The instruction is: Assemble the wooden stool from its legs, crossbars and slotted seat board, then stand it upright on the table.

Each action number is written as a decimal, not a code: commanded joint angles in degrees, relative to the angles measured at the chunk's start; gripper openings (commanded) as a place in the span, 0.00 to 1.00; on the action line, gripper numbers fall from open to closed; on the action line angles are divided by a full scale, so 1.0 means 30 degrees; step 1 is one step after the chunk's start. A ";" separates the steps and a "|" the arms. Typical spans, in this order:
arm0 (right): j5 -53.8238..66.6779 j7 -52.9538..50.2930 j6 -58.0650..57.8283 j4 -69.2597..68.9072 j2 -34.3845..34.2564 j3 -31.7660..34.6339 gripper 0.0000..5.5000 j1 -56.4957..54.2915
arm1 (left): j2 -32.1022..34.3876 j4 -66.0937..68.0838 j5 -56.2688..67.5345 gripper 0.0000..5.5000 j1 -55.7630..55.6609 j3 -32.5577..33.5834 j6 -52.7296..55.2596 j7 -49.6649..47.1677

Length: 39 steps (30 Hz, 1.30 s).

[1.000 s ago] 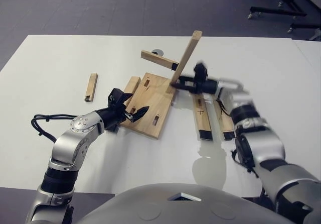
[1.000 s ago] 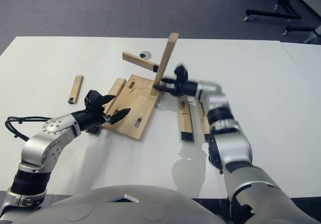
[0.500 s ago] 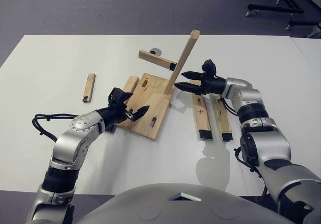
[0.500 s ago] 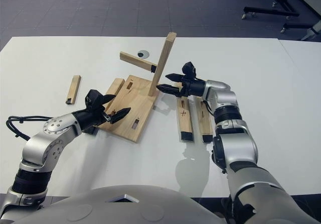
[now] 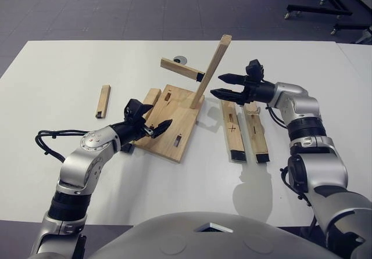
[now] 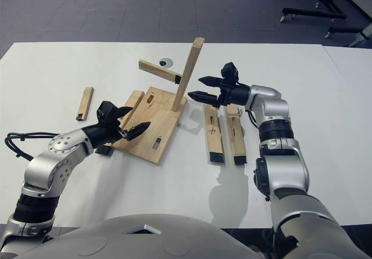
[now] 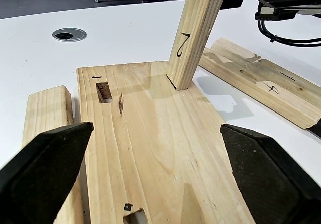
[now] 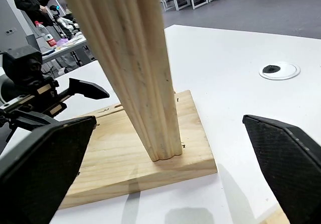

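The slotted seat board (image 5: 174,122) lies flat on the white table (image 5: 70,67). One leg (image 5: 213,68) stands in a slot at its far right corner, leaning right. My right gripper (image 5: 217,84) is open just right of that leg, apart from it. In the right wrist view the leg (image 8: 135,68) rises between the fingers (image 8: 40,169). My left gripper (image 5: 152,122) hovers open over the board's near left edge, holding nothing. Two more legs (image 5: 231,128) lie side by side right of the board. A bar (image 5: 182,69) juts out from the upright leg.
A short wooden piece (image 5: 103,101) lies apart at the left. Another bar (image 5: 152,98) rests against the board's left side. A round cable grommet (image 5: 182,60) sits in the table behind the parts. A black cable (image 5: 49,137) trails off my left arm.
My right gripper has let go near the foot of the upright leg and drawn back to the right, open. The leg stays standing in its slot. The left arm has hardly moved.
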<state>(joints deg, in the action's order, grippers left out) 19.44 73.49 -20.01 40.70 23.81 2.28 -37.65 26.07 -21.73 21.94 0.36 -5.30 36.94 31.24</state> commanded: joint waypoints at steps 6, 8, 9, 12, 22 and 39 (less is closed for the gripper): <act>0.1385 -0.0837 -0.1295 -0.2551 0.0003 0.0896 0.98 0.1238 | 0.0247 0.0108 -0.0053 0.84 -0.0370 0.0180 0.0149 0.0146; 0.1601 -0.1061 -0.1486 -0.2917 -0.0013 0.1042 0.98 0.1379 | 0.0221 0.0142 -0.0072 0.84 -0.0390 0.0136 0.0105 0.0155; 0.1887 -0.1227 -0.1709 -0.3233 -0.0018 0.1250 0.98 0.1349 | 0.0190 0.0157 -0.0042 0.84 -0.0466 0.0143 0.0127 0.0151; 0.2422 -0.1568 -0.2289 -0.3905 -0.0006 0.1537 0.98 0.1021 | 0.0162 0.0128 0.0052 0.84 -0.0602 0.0272 0.0219 0.0104; 0.2601 -0.2181 -0.3116 -0.5382 -0.0411 0.0993 0.98 0.1338 | -0.0026 0.0252 -0.0113 0.84 -0.0965 0.0063 0.0245 0.0045; 0.5747 -0.3305 -0.5799 -0.9809 0.2542 0.4205 0.98 0.3545 | 0.4321 0.1411 -0.1308 0.84 -0.1217 0.1627 -0.1792 0.2974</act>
<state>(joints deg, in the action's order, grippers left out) 34.93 64.88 -35.96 13.49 30.62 13.37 -26.91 36.93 -18.98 19.98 -2.28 -0.66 33.59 39.02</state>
